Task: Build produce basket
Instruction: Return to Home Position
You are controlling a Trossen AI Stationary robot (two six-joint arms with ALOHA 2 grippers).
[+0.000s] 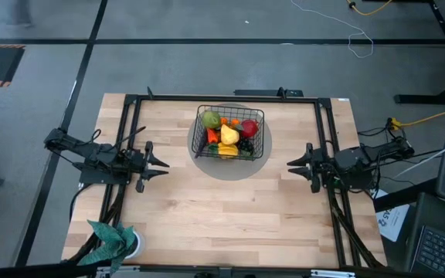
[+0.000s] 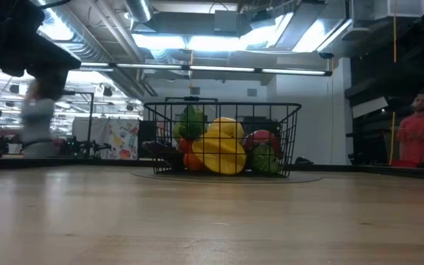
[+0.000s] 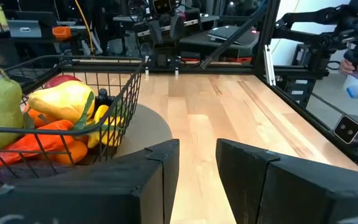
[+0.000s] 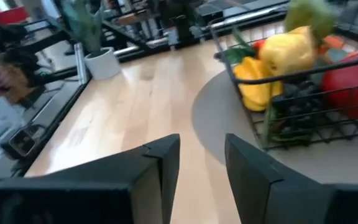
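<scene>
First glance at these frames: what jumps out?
A black wire-mesh rectangular basket heaped with toy produce sits on a grey round mat in the middle of the table's far half. A green pear and a yellow pear top the pile. The left gripper and right gripper flank it, both open, empty and pointing inward. A teal leafy plant in a white pot stands at the near left corner.

High view: overhead, straight down, far, whole table [image 1: 230, 216] in frame, basket [image 1: 198, 131] upper centre. Low view: tabletop height, level across table, basket [image 2: 289, 136] mid-frame, room behind. Left wrist view: close, low, basket [image 3: 128, 99] at frame left. Right wrist view: close, basket [image 4: 319, 134] at upper right. All four share basket.
</scene>
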